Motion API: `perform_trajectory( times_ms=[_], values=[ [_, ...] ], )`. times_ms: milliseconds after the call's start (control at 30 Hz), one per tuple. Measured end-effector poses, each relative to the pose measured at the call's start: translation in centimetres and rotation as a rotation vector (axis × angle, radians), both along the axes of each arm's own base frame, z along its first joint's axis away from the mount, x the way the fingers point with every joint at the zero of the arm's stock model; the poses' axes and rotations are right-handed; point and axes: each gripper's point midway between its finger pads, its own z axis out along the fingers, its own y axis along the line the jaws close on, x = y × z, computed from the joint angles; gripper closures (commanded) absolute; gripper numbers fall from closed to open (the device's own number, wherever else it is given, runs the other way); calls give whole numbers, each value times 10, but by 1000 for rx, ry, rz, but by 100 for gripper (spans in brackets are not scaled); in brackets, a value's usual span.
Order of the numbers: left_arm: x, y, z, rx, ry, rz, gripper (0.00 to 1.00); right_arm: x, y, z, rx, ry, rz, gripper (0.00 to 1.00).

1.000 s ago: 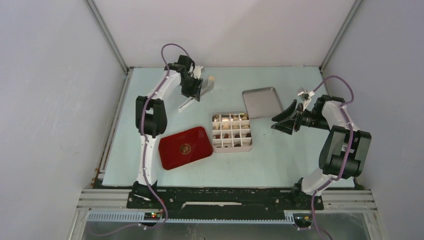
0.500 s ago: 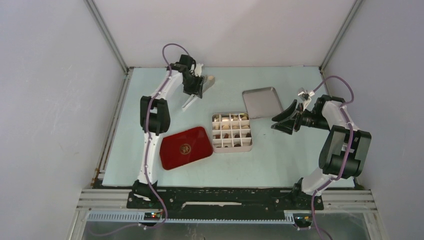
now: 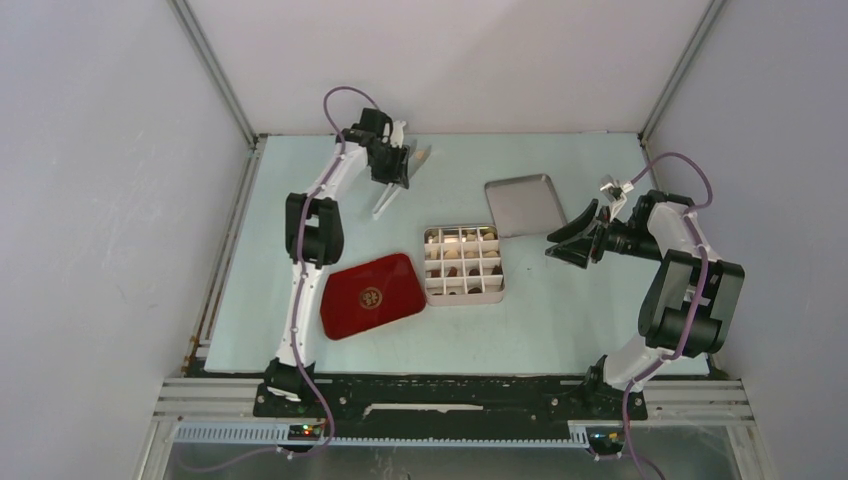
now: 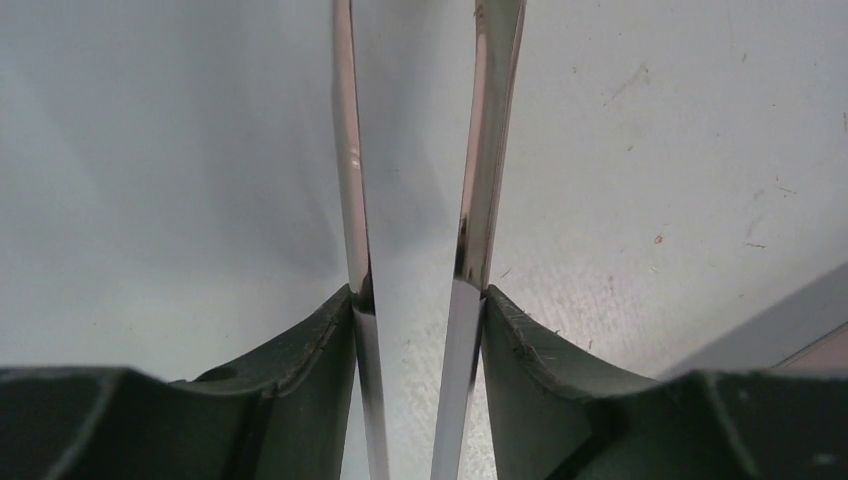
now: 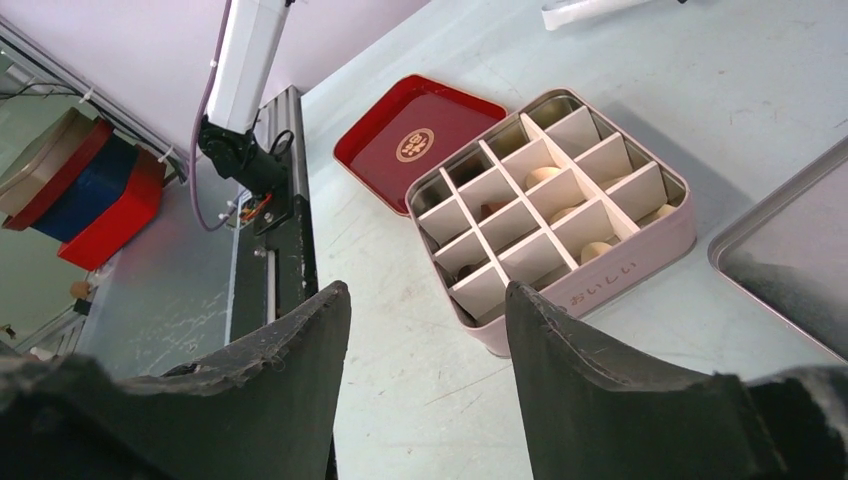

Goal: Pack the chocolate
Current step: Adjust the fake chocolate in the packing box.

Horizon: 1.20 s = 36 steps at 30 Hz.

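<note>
I find the table (image 3: 560, 325) bearing a red tray (image 3: 345, 300) at near left, a divided box (image 5: 610, 272) just right of it, and a grey lid (image 3: 523, 204) beyond on the far right. The right gripper (image 5: 428, 300) hovers right of the box, jaws apart and empty. The left gripper (image 4: 416, 305), beyond the box and a little to its left, clamps metal tongs (image 4: 490, 150). The chocolate (image 5: 545, 176) lies in several box compartments.

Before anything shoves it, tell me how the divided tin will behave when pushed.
The divided tin looks low and wide, so it should slide rather than tip. Its white dividers look thin, likely bending if pressed. The chocolate lies loose in cells and may shift.
</note>
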Motion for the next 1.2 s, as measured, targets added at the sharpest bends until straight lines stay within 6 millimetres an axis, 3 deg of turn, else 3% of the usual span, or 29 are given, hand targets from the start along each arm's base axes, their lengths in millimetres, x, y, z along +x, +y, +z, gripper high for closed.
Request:
perform_trajectory(
  times_ms=[367, 533, 633, 800, 1000, 1100, 1200],
  values=[
    [-2, -5, -5, -27, 18, -11, 79, 1, -2, -1, 1, 4, -9, 40],
    [-13, -3, -2, -28, 32, -24, 85, 2, -4, -1, 2, 4, -15, 41],
    [-25, -3, 11, -39, 37, -38, 87, 2, -5, -1, 2, 4, -17, 42],
    [-44, -8, 55, -91, -13, -85, 92, 3, -6, -1, 2, 4, -24, 42],
    [-82, -15, 118, -163, -103, -194, 94, 4, -9, -1, 3, 6, -33, 43],
    [-117, -21, 132, -174, -114, -281, 94, 4, -10, -1, 3, 6, -36, 43],
    [-162, -33, 133, -166, -97, -391, 94, 5, -11, -1, 3, 6, -41, 43]
  ],
)
